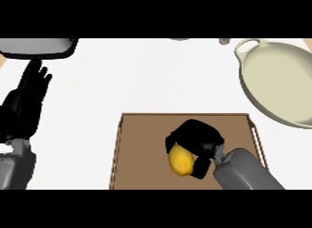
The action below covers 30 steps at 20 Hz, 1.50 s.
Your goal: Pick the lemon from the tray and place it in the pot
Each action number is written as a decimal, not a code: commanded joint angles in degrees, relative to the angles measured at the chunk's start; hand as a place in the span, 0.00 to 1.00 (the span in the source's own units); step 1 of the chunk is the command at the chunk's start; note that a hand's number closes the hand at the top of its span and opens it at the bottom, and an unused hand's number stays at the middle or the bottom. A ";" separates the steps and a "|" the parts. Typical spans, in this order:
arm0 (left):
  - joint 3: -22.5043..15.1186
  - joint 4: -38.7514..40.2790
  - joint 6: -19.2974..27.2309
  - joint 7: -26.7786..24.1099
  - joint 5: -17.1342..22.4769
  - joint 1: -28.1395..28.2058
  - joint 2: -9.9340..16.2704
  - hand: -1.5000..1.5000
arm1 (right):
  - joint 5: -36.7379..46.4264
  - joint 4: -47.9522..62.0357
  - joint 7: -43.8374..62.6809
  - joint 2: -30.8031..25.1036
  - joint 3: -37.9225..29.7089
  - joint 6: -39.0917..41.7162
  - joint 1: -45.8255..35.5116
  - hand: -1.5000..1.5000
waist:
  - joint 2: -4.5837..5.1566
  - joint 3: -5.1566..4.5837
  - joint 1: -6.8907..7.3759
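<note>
A: What is the right hand doing?

B: It is over the brown tray, fingers and thumb curled around the lemon. The yellow fruit shows below the palm, partly covered. I cannot tell whether it is lifted or resting on the tray floor.

A: So the step in hand is the pick?

B: I judge so. To do it well, keep the curl closed around the lemon's middle and raise it straight up, clear of the tray's rim, before any sideways travel.

A: And where does it go?

B: To the cream pot, up and to the right, just beyond the tray's far right corner. Carry it above the near wall, then open over the middle.

A: The left hand?

B: Released, fingers straight, resting at the left edge near a grey appliance.
</note>
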 commanded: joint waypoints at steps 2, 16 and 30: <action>1.98 -0.14 -1.10 1.79 0.08 -2.14 0.28 0.50 | 4.65 2.13 -2.73 3.70 1.33 -2.43 1.02 1.00 | 0.10 0.09 -0.09; 2.70 -2.87 -2.01 0.21 -0.67 3.21 -1.10 0.50 | 5.71 -35.27 -8.74 -19.51 0.64 -4.62 33.53 1.00 | -0.29 0.07 -1.77; 3.94 -2.46 -2.57 0.40 0.10 2.32 -0.73 0.50 | -17.84 -54.75 -9.74 -11.66 -29.14 -19.08 45.50 1.00 | -0.06 0.14 -1.91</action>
